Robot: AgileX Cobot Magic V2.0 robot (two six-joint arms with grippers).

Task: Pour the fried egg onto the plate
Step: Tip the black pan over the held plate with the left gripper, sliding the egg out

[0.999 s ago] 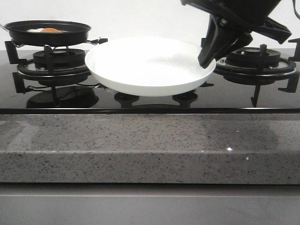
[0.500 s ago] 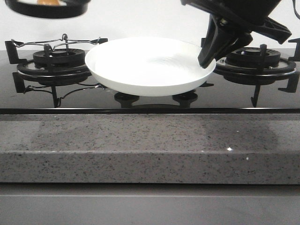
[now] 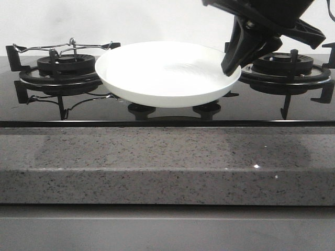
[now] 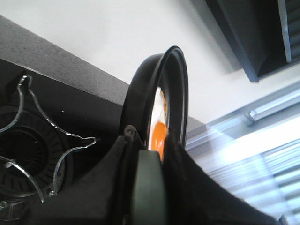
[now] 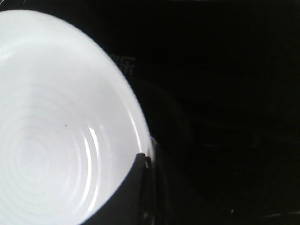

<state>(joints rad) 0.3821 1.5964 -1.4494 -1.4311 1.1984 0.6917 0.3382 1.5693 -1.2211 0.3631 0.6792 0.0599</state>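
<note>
The white plate point(image 3: 165, 73) is held above the black hob between the two burners. My right gripper point(image 3: 230, 65) is shut on its right rim; the plate also fills the left half of the right wrist view point(image 5: 56, 122). The black frying pan point(image 4: 157, 93) shows only in the left wrist view, seen edge-on, with the fried egg point(image 4: 158, 133) and its orange yolk inside. My left gripper point(image 4: 149, 154) is shut on the pan's handle. Pan, egg and left gripper are out of the front view.
The left burner point(image 3: 60, 70) with its wire pan support point(image 3: 63, 47) stands bare on the hob. The right burner point(image 3: 285, 68) sits behind my right arm. A grey stone counter edge point(image 3: 167, 162) runs along the front.
The pan with the egg has risen from the left burner and gone out of the top of the front view. The plate and right gripper have not moved.
</note>
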